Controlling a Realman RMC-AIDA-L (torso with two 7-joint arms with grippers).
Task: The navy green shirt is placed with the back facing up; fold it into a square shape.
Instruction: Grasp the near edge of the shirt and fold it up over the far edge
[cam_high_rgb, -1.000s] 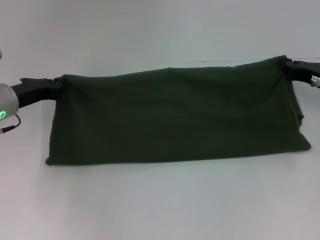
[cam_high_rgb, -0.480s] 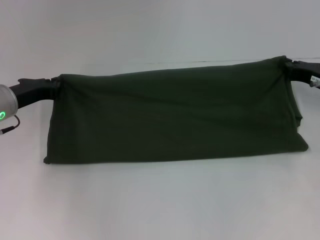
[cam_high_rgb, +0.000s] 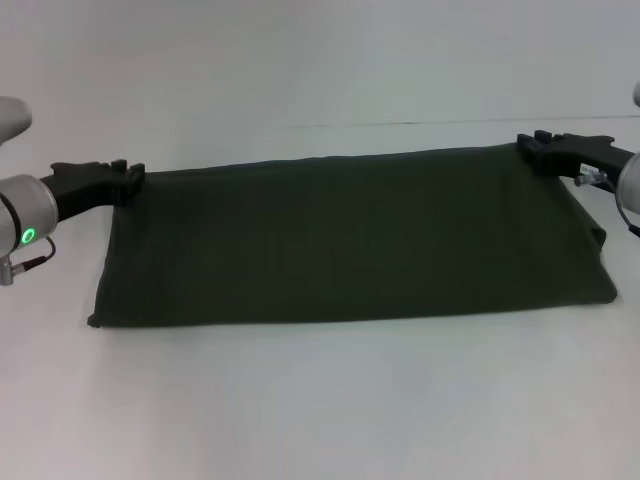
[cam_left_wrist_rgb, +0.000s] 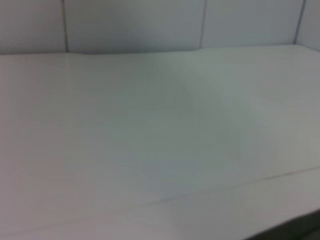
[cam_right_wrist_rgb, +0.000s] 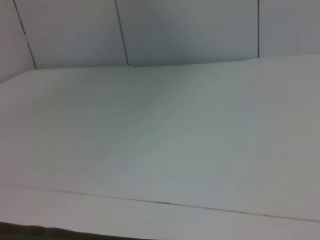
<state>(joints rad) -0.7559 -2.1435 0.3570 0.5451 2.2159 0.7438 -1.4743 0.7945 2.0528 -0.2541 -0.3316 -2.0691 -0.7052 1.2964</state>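
The navy green shirt (cam_high_rgb: 350, 235) lies flat on the white table (cam_high_rgb: 320, 400) as a wide folded band, plain side up. It spans most of the table's width in the head view. My left gripper (cam_high_rgb: 130, 180) sits at the shirt's far left corner, low over the table. At the far right corner is my right gripper (cam_high_rgb: 530, 150), touching the cloth's edge. A thin dark strip of the shirt (cam_right_wrist_rgb: 35, 233) shows at the edge of the right wrist view, and another strip of the shirt (cam_left_wrist_rgb: 305, 229) in the left wrist view.
Beyond the shirt, a thin seam (cam_high_rgb: 400, 124) runs across the white table. The wrist views show bare tabletop and a panelled white wall (cam_left_wrist_rgb: 135, 25) behind it.
The shirt's far edge, held raised between both grippers before, has come down flat on the table. Both grippers have lowered and moved inward toward the far corners.
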